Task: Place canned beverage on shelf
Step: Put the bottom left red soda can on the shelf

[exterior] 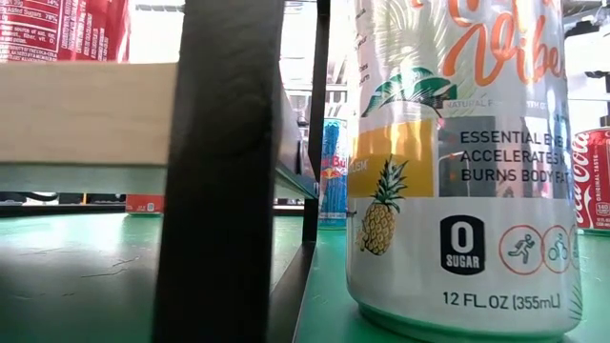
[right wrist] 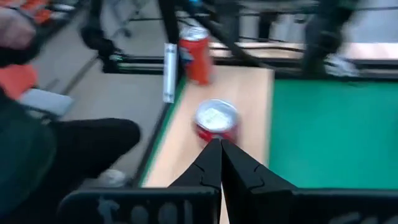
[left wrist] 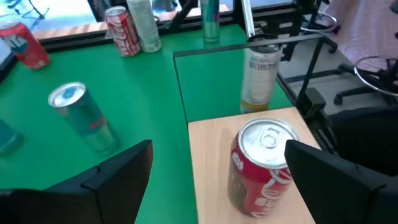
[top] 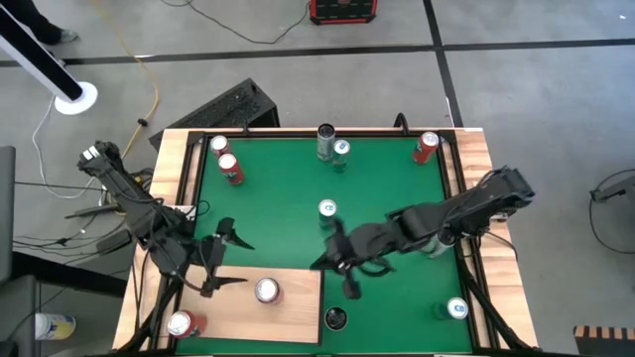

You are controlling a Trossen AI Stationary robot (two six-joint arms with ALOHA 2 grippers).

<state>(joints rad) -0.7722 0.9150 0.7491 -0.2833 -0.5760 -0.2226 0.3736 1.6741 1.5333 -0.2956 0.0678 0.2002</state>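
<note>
Dark fingers point(left wrist: 121, 180) of the left gripper point(top: 220, 260), spread wide and empty, frame a red cola can point(left wrist: 260, 165) from the wrist camera; item: one canned beverage, upright, long axis vertical, silver top and pull-tab facing up, standing on the shelf point(top: 288, 312), a pale wooden board. Position relative to the shelf: this can point(top: 266, 291) sits near the board's middle, clear of every edge; the left gripper hovers just off the board's edge nearest that arm's base, higher than the can, jaws apart with nothing between them and no contact showing. Second red can point(top: 183, 323) stands at the shelf's outer corner beside the table rim. Right gripper point(top: 337, 260): fingers pressed together, holding nothing, poised just past the shelf's opposite edge over the green mat point(top: 387, 188), its wrist camera looking across the board at the same can point(right wrist: 216, 121). Nearer arm: left, though only slightly, with its open jaws directed at the can. Judgement: the central can appears placed and released; any retreat of the left gripper would run straight back away from the can, sideways across the board's edge. Other stock, off the shelf on the mat: blue-and-silver can point(top: 327, 210) beyond the board, further cans along the far edge
</note>
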